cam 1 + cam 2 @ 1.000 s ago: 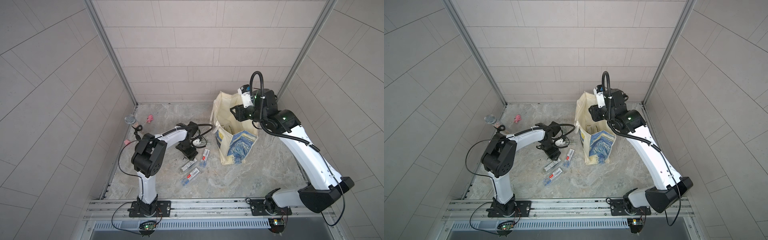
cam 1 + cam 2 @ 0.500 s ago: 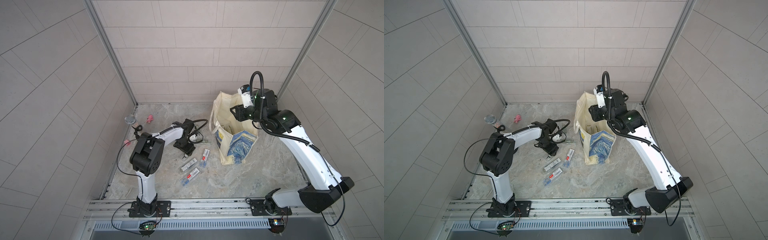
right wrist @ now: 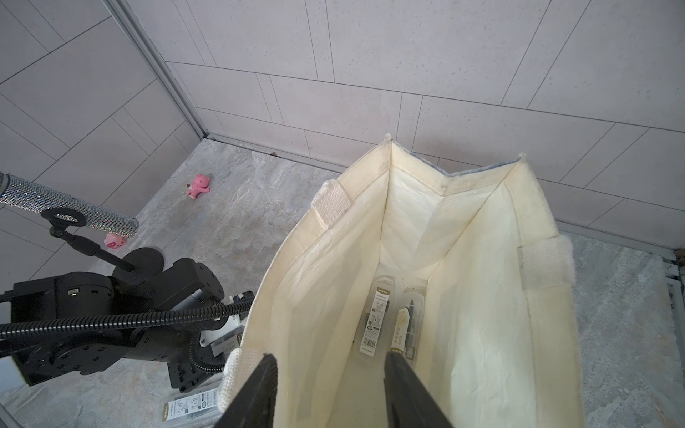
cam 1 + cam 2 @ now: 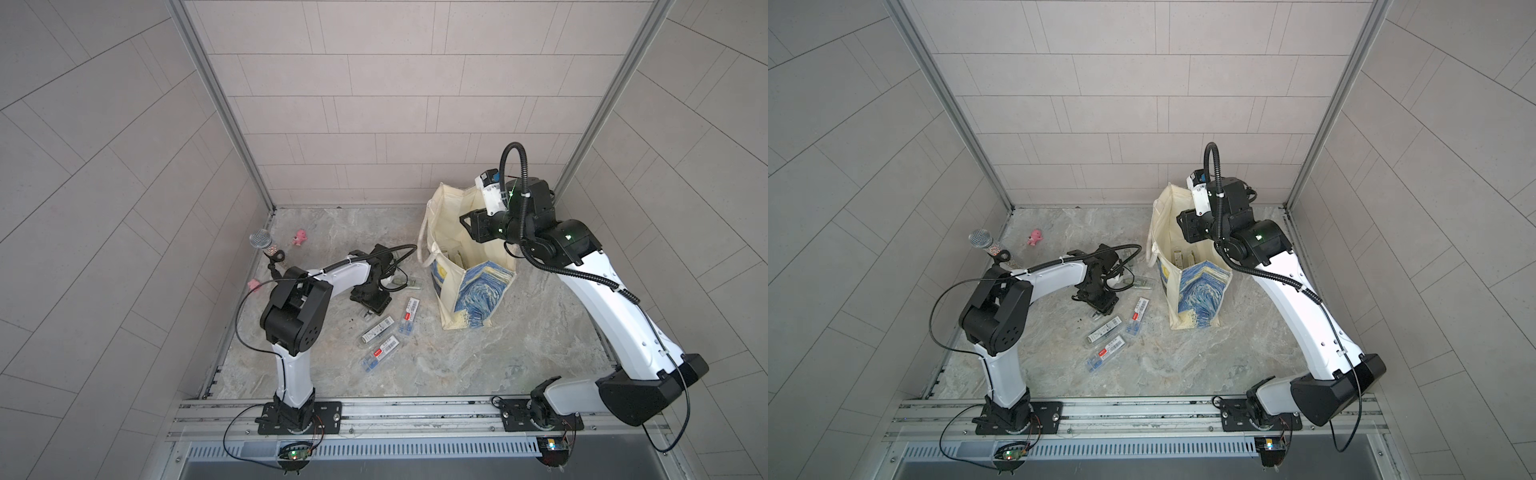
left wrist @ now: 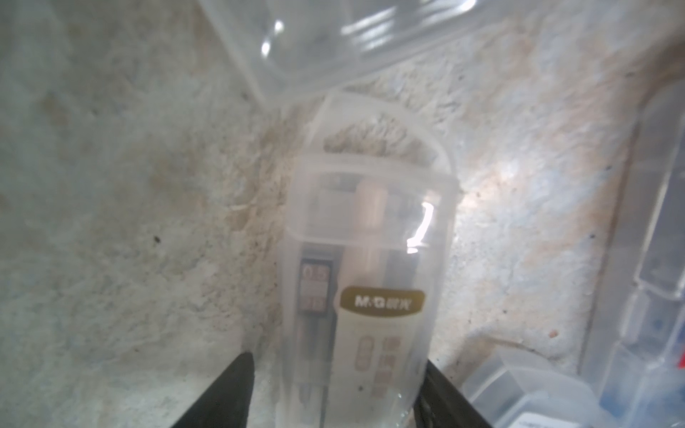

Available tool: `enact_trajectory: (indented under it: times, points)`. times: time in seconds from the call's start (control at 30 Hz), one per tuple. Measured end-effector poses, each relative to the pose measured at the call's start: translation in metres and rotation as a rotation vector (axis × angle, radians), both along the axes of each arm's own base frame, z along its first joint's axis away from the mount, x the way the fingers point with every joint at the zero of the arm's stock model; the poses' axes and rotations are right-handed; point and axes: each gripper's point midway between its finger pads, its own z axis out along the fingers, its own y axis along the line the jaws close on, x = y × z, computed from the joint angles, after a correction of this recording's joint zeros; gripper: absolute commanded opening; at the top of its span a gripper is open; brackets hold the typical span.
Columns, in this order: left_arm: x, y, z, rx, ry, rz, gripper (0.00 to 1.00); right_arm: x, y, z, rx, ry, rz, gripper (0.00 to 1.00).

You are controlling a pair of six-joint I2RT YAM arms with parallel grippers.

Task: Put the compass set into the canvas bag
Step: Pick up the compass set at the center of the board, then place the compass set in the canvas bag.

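Several compass sets in clear cases (image 4: 376, 329) (image 4: 1104, 331) lie on the stone floor left of the canvas bag (image 4: 478, 291) (image 4: 1200, 293). My left gripper (image 4: 369, 312) (image 4: 1098, 309) is low over the floor at the back of that group. In the left wrist view one compass set (image 5: 367, 296) with a gold label lies between the jaws of this gripper (image 5: 337, 361). One finger touches it and a gap shows at the other. My right gripper (image 4: 469, 224) (image 3: 330, 356) hangs open over the bag's mouth, holding nothing. Two compass sets (image 3: 378, 322) lie on the bag's bottom (image 3: 482, 296).
A glittery microphone on a small stand (image 4: 261, 240) and two pink toys (image 4: 300, 237) (image 4: 253, 284) sit at the back left. Another clear case (image 4: 409, 284) lies beside the left arm's cable. Tiled walls close three sides; a metal rail (image 4: 374, 411) runs along the front.
My left gripper has moved slightly back and to the left, and its jaws have narrowed round one case. The right arm and the bag have not moved.
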Motion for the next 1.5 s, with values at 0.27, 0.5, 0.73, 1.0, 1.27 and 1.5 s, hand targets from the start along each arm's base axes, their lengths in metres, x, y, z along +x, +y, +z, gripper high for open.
enact_trajectory:
  times: [0.27, 0.5, 0.73, 1.0, 1.27, 1.5]
  points:
    - [-0.013, 0.005, 0.003, 0.016, -0.010, 0.030, 0.38, 0.000, 0.001, -0.005, -0.003, 0.013, 0.004, 0.49]
    - [-0.011, 0.004, 0.016, -0.004, -0.045, 0.043, 0.27, 0.000, 0.001, -0.007, -0.004, 0.017, 0.005, 0.49]
    - [-0.009, 0.002, 0.072, -0.102, -0.200, 0.065, 0.21, 0.002, 0.006, -0.013, 0.006, 0.038, 0.019, 0.50]
    - [-0.015, 0.000, 0.165, -0.281, -0.448, 0.038, 0.19, 0.001, 0.032, -0.019, 0.043, 0.075, 0.094, 0.58]
    - [-0.025, -0.019, 0.213, -0.458, -0.586, -0.037, 0.18, -0.013, 0.101, -0.025, 0.065, 0.108, 0.279, 0.64]
    - [-0.025, -0.027, 0.230, -0.528, -0.641, -0.069, 0.17, -0.024, 0.150, -0.036, 0.091, 0.152, 0.399, 0.66]
